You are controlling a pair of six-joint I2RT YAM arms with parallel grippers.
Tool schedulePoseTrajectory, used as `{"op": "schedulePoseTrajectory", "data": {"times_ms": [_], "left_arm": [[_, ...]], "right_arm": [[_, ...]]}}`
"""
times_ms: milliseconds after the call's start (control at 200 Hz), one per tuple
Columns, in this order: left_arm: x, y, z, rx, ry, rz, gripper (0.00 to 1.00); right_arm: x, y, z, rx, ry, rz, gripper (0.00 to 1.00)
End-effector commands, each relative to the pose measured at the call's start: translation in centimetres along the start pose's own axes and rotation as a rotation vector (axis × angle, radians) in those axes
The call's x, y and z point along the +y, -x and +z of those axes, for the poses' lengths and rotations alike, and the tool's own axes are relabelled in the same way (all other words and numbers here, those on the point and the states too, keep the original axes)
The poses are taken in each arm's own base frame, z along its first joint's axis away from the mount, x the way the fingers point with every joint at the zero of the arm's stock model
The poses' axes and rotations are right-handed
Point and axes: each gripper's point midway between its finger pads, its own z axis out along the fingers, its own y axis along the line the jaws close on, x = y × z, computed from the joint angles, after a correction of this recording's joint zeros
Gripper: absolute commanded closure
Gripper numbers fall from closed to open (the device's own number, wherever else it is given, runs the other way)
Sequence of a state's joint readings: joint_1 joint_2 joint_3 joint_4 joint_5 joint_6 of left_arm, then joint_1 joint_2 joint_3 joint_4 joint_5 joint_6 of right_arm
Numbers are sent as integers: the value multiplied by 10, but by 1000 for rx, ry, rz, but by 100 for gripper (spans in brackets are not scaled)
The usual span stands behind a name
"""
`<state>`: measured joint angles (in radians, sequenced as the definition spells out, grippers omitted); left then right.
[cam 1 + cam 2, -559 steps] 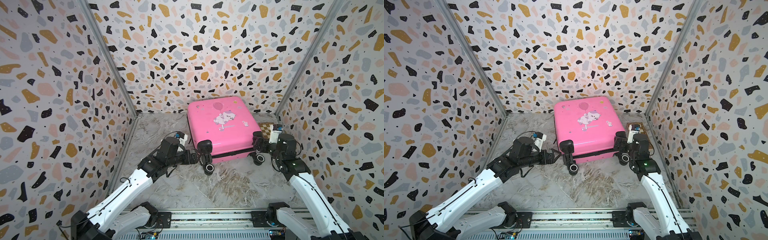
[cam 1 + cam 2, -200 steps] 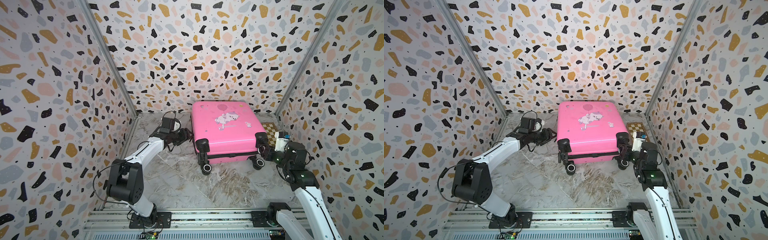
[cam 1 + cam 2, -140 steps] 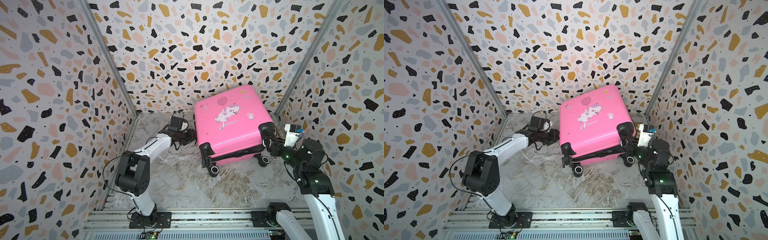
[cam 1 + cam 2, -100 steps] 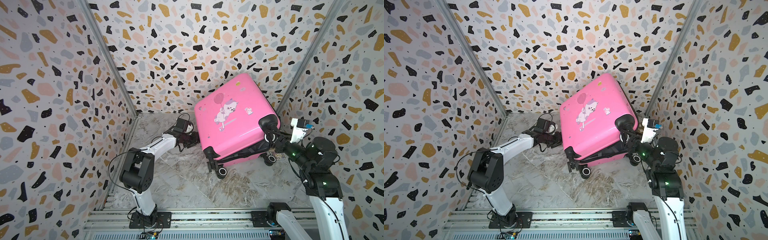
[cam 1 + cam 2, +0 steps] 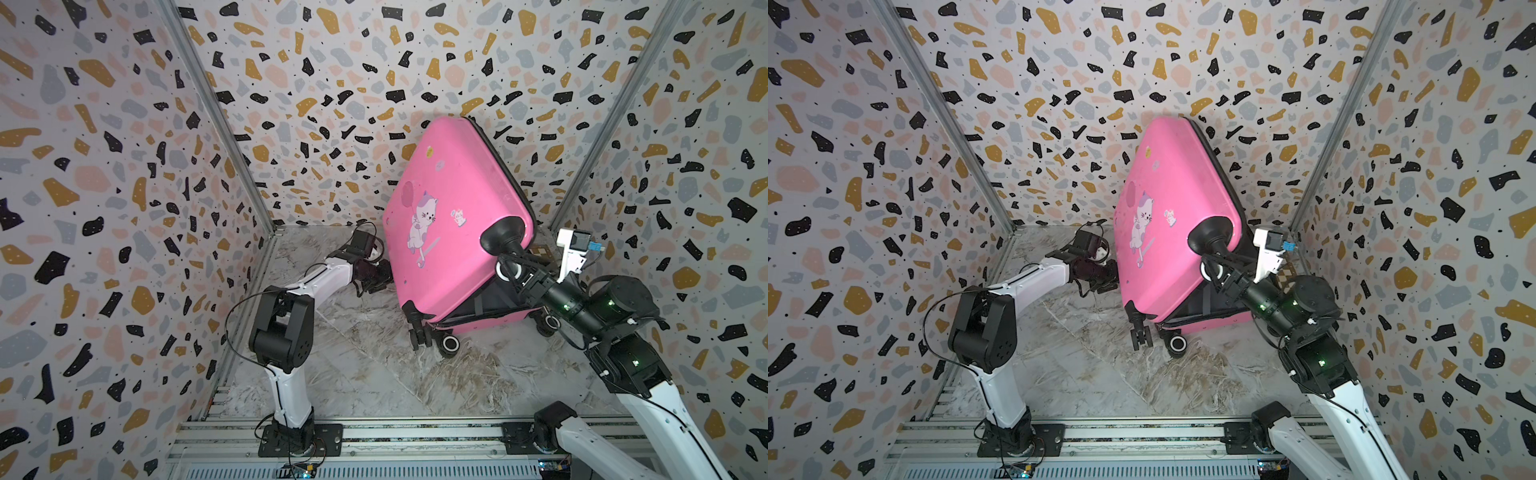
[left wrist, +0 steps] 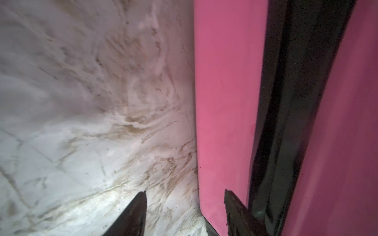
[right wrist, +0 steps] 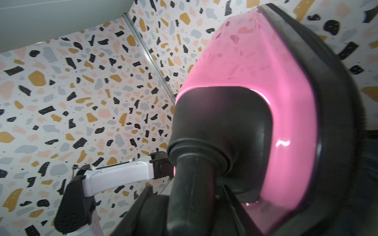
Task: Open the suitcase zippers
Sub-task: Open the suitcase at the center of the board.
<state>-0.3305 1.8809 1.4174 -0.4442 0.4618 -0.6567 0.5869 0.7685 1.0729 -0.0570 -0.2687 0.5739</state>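
**Left gripper**: low at the left flank of the suitcase. In the left wrist view its jaws stand parted, with one fingertip over bare worktop. The other lies against pink shell just beside the zippers, and nothing is seen clamped between them.

**Suitcase:** centre-right, toward the far wall. The upper shell is tipped steeply up and the lower shell lies flat on the worktop. A dark wedge of lining shows between them on the near side, so the band is judged largely undone there.

**Handling:** the shell is rigid and glossy, likely slippery to flat pads and prone to rolling or swinging on its wheels. It is apparently light, since a hold at one corner carries the lid. The zipper band is soft fabric and its small pulls cannot be made out here.

**Best holds:** wheel stems, shell rim and the pulls themselves, not the broad glossy face.

**Caster**: black, at the raised shell's near right corner.

**Right gripper**: closed around that caster, bearing the lid. The right wrist view shows the stem running down between its fingers.
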Motion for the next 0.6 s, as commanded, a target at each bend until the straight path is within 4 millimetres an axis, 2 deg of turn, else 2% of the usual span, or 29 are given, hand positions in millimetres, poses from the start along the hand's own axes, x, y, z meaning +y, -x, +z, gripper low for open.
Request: {"op": "schedulePoseTrajectory", "data": {"times_ms": [0, 150, 325, 445, 596], "left_arm": [[-81, 46, -62, -183, -247, 153, 39], [-67, 61, -95, -235, -271, 110, 39], [-60, 74, -141, -317, -327, 65, 38], [-73, 75, -178, -364, -395, 67, 37], [-101, 58, -238, -457, -456, 119, 34]], "right_arm": [[78, -32, 21, 78, 255, -147, 100], [110, -60, 49, 99, 245, -171, 100], [125, -92, 79, 118, 226, -157, 100], [133, -112, 95, 127, 218, -152, 100], [134, -142, 113, 163, 203, -145, 100]]}}
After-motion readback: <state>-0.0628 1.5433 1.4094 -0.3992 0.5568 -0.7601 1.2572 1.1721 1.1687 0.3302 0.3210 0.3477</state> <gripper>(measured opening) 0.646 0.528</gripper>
